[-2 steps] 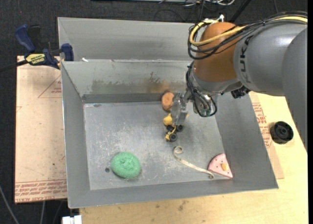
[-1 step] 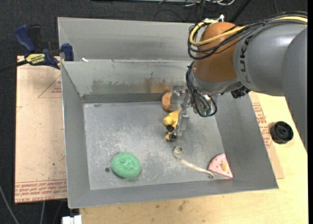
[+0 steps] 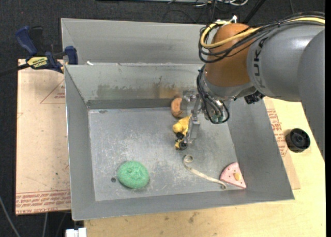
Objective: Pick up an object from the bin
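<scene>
hand just right of yellow toy | I can't tell open or closed | risk: off-centre grip, toy slips

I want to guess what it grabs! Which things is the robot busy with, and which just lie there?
In the job: tool, yellow toy right beside it, bin.
Lying about: green ball, pink wedge, pale cord, orange lump.

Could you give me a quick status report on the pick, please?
Gripper low at bin centre, beside small yellow toy. Grasp not confirmed. Peach ball close behind; green lump, pink wedge well clear.
</scene>
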### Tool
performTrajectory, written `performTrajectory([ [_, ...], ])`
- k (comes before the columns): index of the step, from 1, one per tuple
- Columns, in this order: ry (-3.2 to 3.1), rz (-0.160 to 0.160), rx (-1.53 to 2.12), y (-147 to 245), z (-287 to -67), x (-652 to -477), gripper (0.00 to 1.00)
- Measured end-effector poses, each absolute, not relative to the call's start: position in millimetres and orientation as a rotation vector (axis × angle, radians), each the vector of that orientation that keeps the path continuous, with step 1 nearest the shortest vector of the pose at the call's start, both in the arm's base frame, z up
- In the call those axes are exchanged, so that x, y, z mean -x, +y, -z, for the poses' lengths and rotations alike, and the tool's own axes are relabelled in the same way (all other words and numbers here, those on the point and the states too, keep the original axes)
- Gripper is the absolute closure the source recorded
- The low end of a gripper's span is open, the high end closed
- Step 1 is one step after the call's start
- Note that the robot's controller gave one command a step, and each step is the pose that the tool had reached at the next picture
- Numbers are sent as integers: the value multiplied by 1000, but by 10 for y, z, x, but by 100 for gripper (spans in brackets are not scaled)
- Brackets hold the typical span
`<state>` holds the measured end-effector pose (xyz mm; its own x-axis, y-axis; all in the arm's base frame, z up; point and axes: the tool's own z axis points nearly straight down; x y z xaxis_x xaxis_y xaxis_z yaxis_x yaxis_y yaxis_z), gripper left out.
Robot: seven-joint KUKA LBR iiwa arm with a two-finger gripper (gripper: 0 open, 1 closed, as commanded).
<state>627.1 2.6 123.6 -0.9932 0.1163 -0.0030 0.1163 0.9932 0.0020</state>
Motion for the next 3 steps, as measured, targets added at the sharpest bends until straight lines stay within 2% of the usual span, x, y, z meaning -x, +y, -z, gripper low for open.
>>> performTrajectory([
  [1, 3124, -5, -252, -36, -879, -6297, 0],
  [2, 3090, -6, -320, -47, -825, -6198, 100],
  [3, 3111, -5, -321, -36, -743, -6132, 0],
])
